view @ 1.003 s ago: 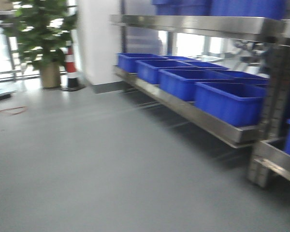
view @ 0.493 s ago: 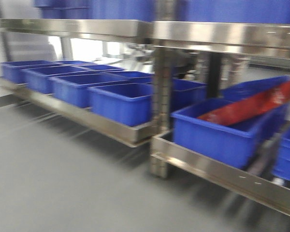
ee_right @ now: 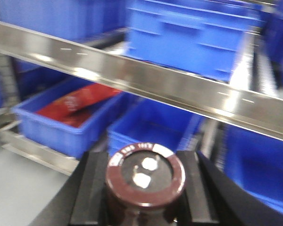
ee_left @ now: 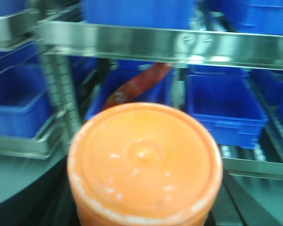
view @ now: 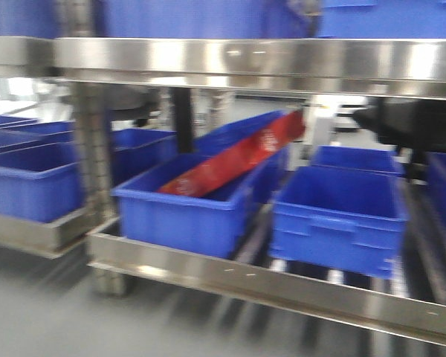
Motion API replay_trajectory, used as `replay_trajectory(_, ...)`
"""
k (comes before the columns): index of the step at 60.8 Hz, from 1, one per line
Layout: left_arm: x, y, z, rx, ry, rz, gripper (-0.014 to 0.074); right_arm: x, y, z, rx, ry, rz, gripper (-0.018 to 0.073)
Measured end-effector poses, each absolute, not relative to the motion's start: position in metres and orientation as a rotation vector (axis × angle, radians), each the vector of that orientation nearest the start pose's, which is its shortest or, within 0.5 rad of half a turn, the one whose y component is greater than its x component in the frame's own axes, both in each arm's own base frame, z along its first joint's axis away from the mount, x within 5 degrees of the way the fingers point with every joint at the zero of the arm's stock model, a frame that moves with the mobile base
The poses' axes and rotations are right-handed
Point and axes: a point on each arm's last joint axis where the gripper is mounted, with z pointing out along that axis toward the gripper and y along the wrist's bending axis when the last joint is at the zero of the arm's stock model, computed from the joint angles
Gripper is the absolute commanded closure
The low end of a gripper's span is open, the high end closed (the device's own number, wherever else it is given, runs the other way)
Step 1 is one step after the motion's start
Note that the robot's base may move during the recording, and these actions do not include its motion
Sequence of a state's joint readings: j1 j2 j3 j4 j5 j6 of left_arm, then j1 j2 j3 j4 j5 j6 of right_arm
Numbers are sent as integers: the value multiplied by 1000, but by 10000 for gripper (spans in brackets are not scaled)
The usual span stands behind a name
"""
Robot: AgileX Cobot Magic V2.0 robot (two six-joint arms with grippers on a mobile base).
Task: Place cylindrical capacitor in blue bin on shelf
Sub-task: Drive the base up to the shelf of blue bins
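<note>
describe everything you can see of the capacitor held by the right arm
The cylindrical capacitor is a stubby dark brown cylinder seen end-on from above. Its top is ringed by a lighter rim with blurred print and carries two pale terminals. It stands upright in the right gripper, with black fingers pressed to its left and right sides. Its lower body runs out of frame, and nothing else touches it.

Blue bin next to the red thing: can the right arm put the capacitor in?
Probably yes: the right end effector holds the cylindrical capacitor facing that open blue bin, though the shelf rail above narrows the way.
</note>
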State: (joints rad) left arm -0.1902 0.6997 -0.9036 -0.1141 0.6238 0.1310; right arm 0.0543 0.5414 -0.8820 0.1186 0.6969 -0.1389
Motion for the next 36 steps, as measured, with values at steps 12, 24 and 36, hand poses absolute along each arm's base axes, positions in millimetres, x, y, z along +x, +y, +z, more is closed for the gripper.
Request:
replay_trajectory(12,125,-30,398,262,1885,-166,707,84,11,402,-147,1830,74,721)
replay_trajectory(24,125,-30,398,262,1885,-166,707,84,11,402,-147,1830,72,721)
replay_trajectory(36,125,-30,398,262,1885,-166,707,84,11,402,-147,1830,72,721)
